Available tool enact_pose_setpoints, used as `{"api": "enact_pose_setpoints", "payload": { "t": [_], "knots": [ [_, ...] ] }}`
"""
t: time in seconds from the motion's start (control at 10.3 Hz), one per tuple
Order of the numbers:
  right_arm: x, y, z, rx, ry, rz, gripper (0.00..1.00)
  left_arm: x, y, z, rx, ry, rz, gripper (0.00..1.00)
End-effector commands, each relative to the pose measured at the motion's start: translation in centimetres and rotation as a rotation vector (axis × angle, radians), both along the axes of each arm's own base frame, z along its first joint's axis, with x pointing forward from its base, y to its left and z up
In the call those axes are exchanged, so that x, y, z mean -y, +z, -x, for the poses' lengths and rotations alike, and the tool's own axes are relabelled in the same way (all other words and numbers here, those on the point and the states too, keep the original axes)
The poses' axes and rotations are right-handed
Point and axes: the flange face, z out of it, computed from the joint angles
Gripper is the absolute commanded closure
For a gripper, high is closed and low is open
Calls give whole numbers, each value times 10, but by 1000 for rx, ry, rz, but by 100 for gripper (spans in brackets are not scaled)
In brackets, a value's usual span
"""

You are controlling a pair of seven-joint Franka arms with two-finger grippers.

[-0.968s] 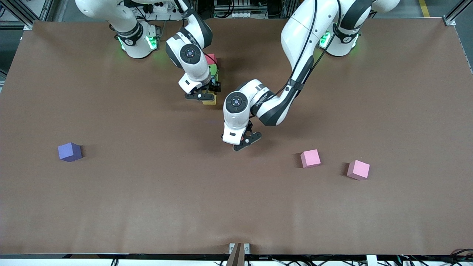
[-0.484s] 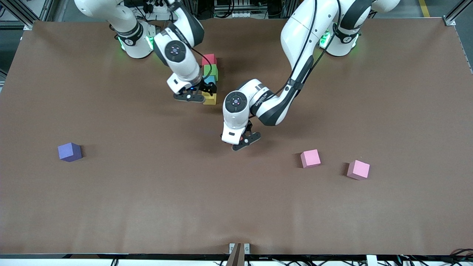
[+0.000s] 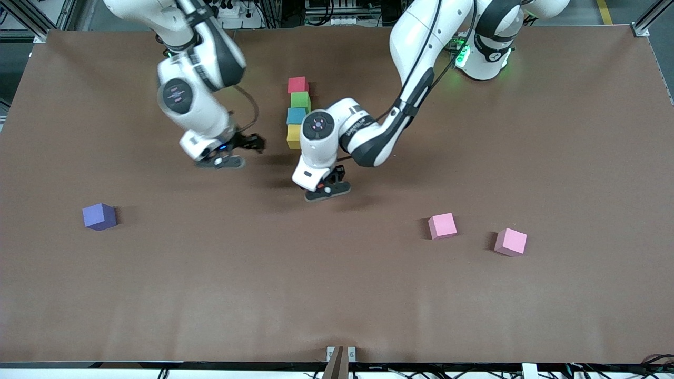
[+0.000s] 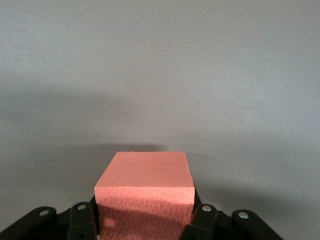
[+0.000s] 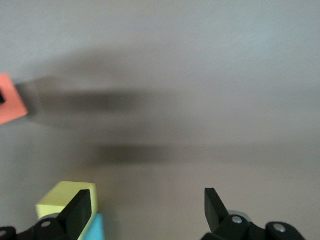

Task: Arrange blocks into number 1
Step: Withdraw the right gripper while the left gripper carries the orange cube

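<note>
Four blocks sit in a touching line on the table (image 3: pixel 553 131), running toward the front camera: red block (image 3: pixel 297 85) farthest, then green block (image 3: pixel 300 100), blue block (image 3: pixel 296 116), yellow block (image 3: pixel 294 136) nearest.

Left hand (image 3: pixel 327 190) is clamped shut on the orange block (image 4: pixel 145 192). In the left wrist view the block sits between the fingers (image 4: pixel 204 220), with bare table under it. The hand hangs low over the table just past the yellow end of the line, on the camera side.

Right hand (image 3: pixel 239 150) has its fingers (image 5: pixel 77 210) spread wide and holds nothing. It is up over bare table beside the line, toward the right arm's end. Its wrist view shows the yellow and blue blocks by one finger.

Purple cube (image 3: pixel 99 216) sits well apart toward the right arm's end. Two pink cubes (image 3: pixel 442 226) (image 3: pixel 510 242) sit near each other toward the left arm's end.
</note>
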Motion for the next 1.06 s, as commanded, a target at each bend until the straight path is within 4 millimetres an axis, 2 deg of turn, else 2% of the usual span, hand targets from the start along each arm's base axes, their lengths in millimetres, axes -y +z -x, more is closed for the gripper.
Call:
{"api": "enact_pose_setpoints", "payload": {
  "t": [0.0,0.19,0.48,0.68,0.97],
  "knots": [
    [42,34,-44,-38,89,43,0,27,13,23,39,-69,2,100],
    [80,43,-74,-44,114,26,0,43,10,49,31,-107,-6,100],
    [121,36,-111,-28,118,31,0,61,3,81,24,-156,-17,100],
    [130,32,-121,-21,102,35,0,61,-11,90,24,-186,-46,100],
    [130,31,-122,-20,101,35,0,60,-24,93,30,-225,-73,100]
  ]
}}
